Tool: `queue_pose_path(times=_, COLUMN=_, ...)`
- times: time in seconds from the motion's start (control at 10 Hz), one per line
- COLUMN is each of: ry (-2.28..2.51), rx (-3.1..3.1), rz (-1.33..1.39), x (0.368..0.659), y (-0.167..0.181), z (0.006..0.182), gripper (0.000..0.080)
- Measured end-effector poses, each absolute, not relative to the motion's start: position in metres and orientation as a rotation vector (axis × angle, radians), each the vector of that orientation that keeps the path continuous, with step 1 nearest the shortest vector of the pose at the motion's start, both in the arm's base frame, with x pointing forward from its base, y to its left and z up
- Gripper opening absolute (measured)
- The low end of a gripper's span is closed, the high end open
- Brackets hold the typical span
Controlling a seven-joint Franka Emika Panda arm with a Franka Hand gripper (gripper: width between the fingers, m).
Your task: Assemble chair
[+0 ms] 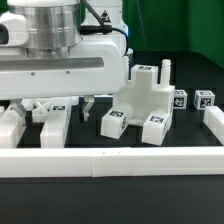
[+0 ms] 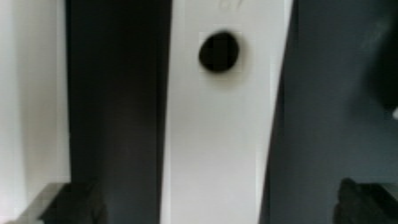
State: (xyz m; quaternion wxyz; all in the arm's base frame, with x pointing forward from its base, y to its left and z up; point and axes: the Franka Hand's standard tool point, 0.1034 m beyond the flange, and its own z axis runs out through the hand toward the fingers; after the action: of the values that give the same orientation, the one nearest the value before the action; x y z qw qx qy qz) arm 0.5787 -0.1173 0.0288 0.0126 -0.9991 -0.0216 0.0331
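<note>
**Chair parts spread across bench, end effector open above 1 of them**

Chair parts [image 1: 140,98] in matte white, many bearing black-and-white square tags, lie on the dark bench [image 1: 185,70] behind a long white border rail [image 1: 110,160] that runs along the near edge. A chunky joined piece [image 1: 143,95] with 2 upright pegs stands right of centre in the exterior view. 2 small tagged blocks [image 1: 204,99] sit just beside it, further to the exterior view's right. More thick parts [image 1: 52,124] lie at the exterior view's left, under the arm [image 1: 60,40].

The end effector [image 1: 58,103] hangs low over those left-hand parts. In the wrist view, the end effector [image 2: 217,205] has its jaws set wide and grips nothing. A long white part [image 2: 222,130] with 1 dark round hole [image 2: 217,50] runs between the 2 dark fingertips [image 2: 71,205], with a dark gap on each side. Whether the fingertips touch the bench cannot be told.
</note>
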Motion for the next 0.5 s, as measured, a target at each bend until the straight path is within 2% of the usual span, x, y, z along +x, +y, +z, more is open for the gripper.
queue_pose_path(times=0.3, ry=-0.040, rx=-3.121, rz=0.134, x=0.571, y=-0.117, z=0.010, gripper=0.0648)
queue_pose_path(times=0.5, ry=-0.042, rx=-3.139, rz=0.090, x=0.574, y=-0.120, z=0.006, gripper=0.0648)
